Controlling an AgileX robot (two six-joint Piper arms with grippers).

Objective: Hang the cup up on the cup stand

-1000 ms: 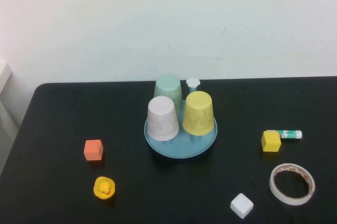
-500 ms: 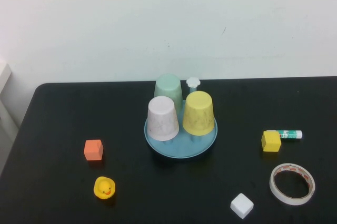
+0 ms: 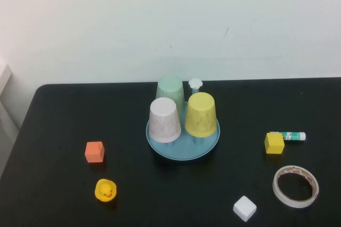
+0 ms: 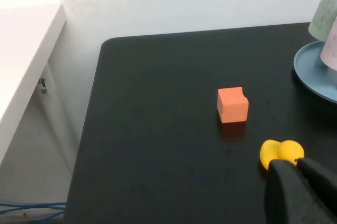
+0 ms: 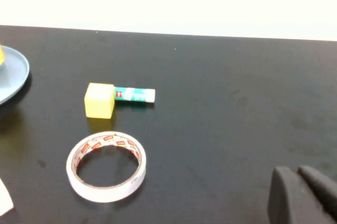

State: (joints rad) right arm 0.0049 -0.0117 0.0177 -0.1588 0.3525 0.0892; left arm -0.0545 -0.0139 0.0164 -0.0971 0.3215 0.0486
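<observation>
Plain yellow tapered plastic cup sits inverted on round light-blue pegged cup stand, mid-tabletop toward far edge.

Left gripper near left front corner, right gripper near right front corner; each pressed together, empty.

Risk: cup seated shallow could tip onto adjacent white speckled cup.

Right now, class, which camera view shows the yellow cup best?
The high view: the yellow cup sits whole, upside down on the cup stand. The right wrist view catches only a yellow sliver at its edge; the left wrist view misses it.

No readable text, glue stick label print illegible, tape roll inner red markings illegible
</observation>
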